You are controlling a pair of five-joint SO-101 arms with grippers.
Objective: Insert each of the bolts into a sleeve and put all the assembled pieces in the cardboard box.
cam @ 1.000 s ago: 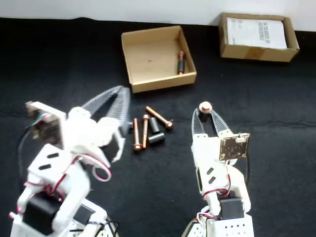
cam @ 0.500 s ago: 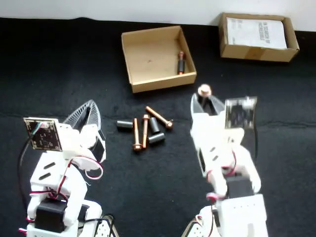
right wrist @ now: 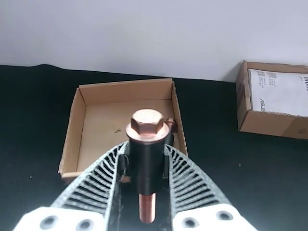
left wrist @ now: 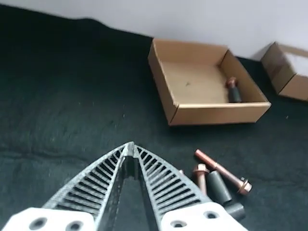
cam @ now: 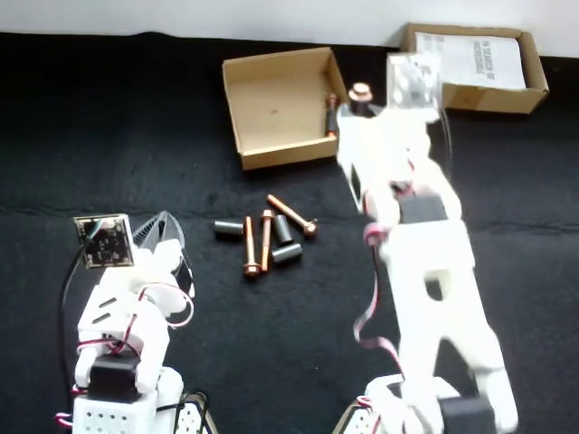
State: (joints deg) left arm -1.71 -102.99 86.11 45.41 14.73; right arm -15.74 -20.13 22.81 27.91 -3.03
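Note:
My right gripper [right wrist: 144, 159] is shut on an assembled piece [right wrist: 145, 154], a copper bolt through a dark sleeve, held upright. In the high view that piece [cam: 360, 94] hangs at the right wall of the open cardboard box [cam: 271, 149]. One assembled piece [cam: 332, 115] lies inside the box by that wall. Three loose copper bolts [cam: 265, 237] and three dark sleeves [cam: 286, 253] lie in a cluster on the black cloth. My left gripper [left wrist: 130, 147] is shut with nothing in it, drawn back at the near left, short of the cluster.
A second, smaller cardboard box [cam: 473, 65] with a printed white sheet stands at the back right. A white wall edge runs along the far side of the black cloth [cam: 109, 136].
My right arm stretched forward from the table's middle to the box's right wall, carrying the assembled piece. My left arm drew back toward its base and its gripper went from open to shut.

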